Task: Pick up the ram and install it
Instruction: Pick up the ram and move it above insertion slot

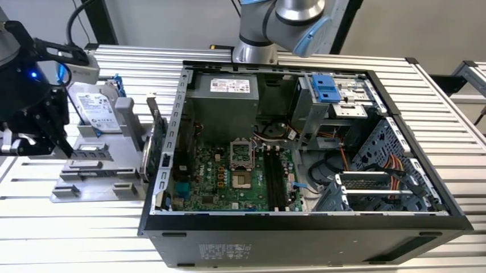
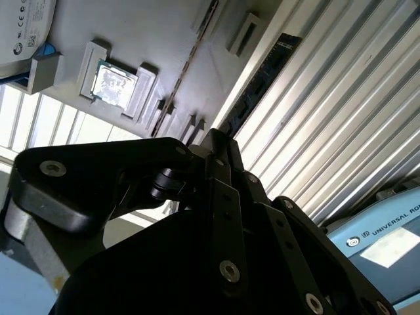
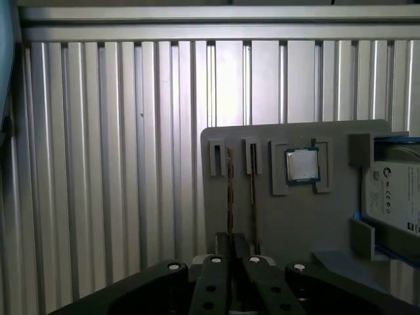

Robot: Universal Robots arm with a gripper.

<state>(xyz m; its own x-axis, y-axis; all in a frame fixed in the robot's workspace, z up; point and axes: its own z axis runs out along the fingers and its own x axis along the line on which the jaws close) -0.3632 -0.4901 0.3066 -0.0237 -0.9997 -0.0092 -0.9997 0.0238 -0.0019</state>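
Hand (image 3: pixel 231 244) apparently over ram (image 2: pixel 257 82) at tray (image 3: pixel 295 223) edge.

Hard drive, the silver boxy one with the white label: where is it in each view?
Exterior view: silver boxy hard drive propped on the grey holder plate.
First wrist view: hard drive at the plate's end, past the square silver processor chip.
Second wrist view: hard drive beside that chip.
Shared landmark: the plate.

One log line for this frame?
gripper: over grey slotted parts holder | long dark thin ram stick: at holder, outside open black computer case | grasp: cannot tell
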